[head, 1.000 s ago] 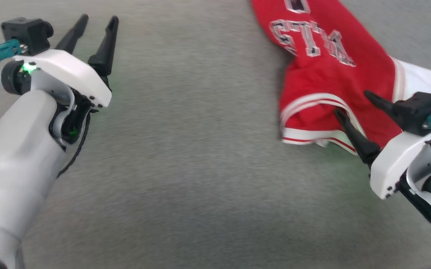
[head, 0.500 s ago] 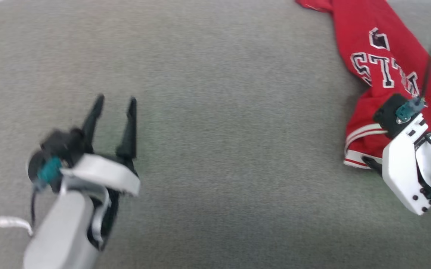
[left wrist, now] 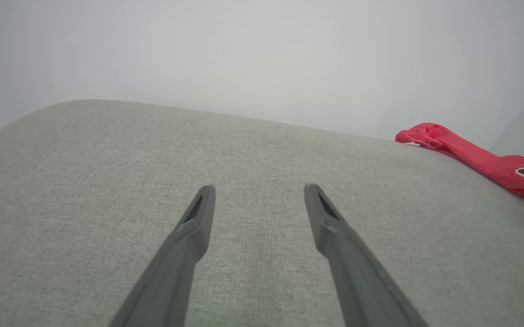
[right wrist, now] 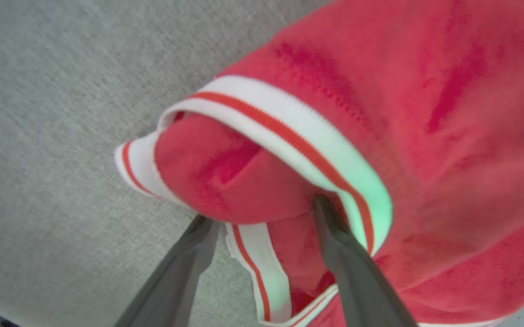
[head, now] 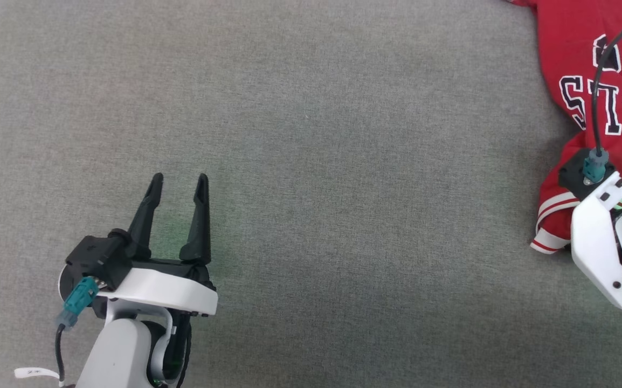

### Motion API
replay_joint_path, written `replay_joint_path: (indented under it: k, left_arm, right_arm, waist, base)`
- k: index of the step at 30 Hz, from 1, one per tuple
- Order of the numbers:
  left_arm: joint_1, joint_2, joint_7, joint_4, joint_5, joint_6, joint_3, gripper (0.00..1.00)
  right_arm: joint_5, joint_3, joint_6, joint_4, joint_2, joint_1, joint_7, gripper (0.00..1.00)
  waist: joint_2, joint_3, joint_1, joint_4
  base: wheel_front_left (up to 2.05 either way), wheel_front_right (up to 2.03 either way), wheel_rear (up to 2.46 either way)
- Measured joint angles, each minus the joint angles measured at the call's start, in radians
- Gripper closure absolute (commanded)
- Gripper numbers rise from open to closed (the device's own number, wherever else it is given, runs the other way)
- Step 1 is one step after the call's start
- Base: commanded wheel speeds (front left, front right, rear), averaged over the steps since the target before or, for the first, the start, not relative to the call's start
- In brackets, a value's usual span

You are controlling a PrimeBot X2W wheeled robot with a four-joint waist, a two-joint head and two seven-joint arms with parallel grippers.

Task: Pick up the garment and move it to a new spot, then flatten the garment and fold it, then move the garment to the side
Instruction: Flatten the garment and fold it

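The garment (head: 564, 37) lies bunched directly under and ahead of the right claw (right wrist: 264, 211), whose fingers stand spread and closed on nothing; one tip sits at the shirt's edge over the grey cloth surface (right wrist: 62, 136), the other over red cloth just below a curved band of striped trim (right wrist: 289, 131); the left claw (head: 179, 179) is likewise spread wide and empty, with the garment well off to its right; the shirt looks light, soft and limp, so it should sag and bunch when lifted rather than keep its shape; the ribbed trim seems thicker and less slick than the smooth red body, so pinching that band between the right claw's tips looks the surest hold; a shallow bite may catch only one layer.
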Motion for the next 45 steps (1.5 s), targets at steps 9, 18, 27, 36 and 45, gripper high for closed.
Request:
replay_joint_path:
  k: [9,18,27,36,45]
  left_arm:
    - [-0.001,-0.041,0.0,0.02,0.052,-0.058,0.064,0.0]
    - [0.004,-0.055,0.0,0.024,0.078,-0.079,0.089,0.0]
    - [0.014,-0.054,0.0,0.02,0.086,-0.089,0.085,0.0]
    - [-0.015,-0.044,0.0,0.028,0.08,-0.093,0.047,0.0]
    - [-0.077,0.041,0.002,0.048,0.054,-0.094,-0.062,0.0]
  right_arm:
    - [-0.03,-0.014,0.0,0.09,0.064,-0.014,-0.146,1.0]
    - [-0.01,-0.332,0.0,0.11,0.134,0.098,-0.311,1.0]
    - [0.017,-0.748,0.0,0.127,0.26,0.29,-0.416,1.0]
    - [-0.034,-0.919,0.0,0.325,0.413,0.261,-0.544,1.0]
    - [-0.076,-0.941,0.0,0.417,0.459,0.186,-0.73,0.0]
  waist:
    - [0.0,0.011,0.0,-0.025]
    - [0.0,-0.006,0.0,-0.086]
    - [0.0001,-0.008,0.0,-0.149]
    - [0.0,0.023,0.0,-0.17]
    - [0.0,0.027,0.0,-0.199]
  base:
    - [0.0,0.0,0.0]
    - [0.0,0.0,0.0]
    - [0.0,0.0,0.0]
    - [0.0,0.0,0.0]
    - [0.0,0.0,0.0]
